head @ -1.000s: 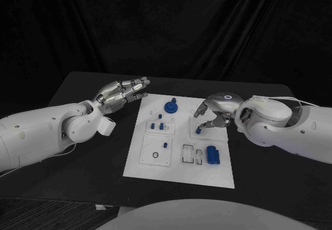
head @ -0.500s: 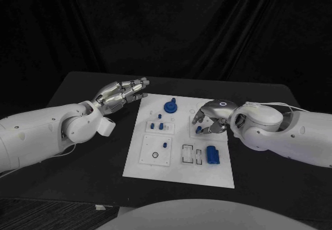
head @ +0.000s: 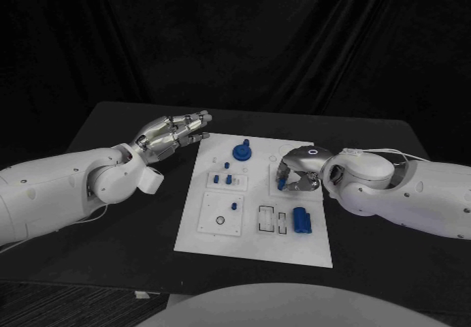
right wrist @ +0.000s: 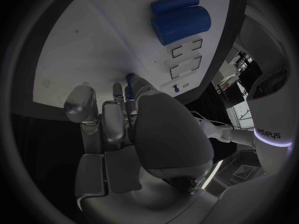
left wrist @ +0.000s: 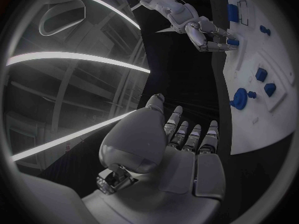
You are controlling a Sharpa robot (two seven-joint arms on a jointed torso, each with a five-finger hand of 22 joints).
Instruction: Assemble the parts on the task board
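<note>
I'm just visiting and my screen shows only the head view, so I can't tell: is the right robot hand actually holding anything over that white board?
Observer: It looks so. In the right wrist view a thin blue peg sits pinched between the right robot hand's fingertips.
Visitor: Is it up in the air or down at the board?
Observer: Up in the air, but low. Seen side-on from the left wrist view, those fingertips are a little way above the board.
Visitor: And the left robot hand?
Observer: The left wrist view shows the left robot hand with a bare palm and straight fingers; it holds nothing.
</note>
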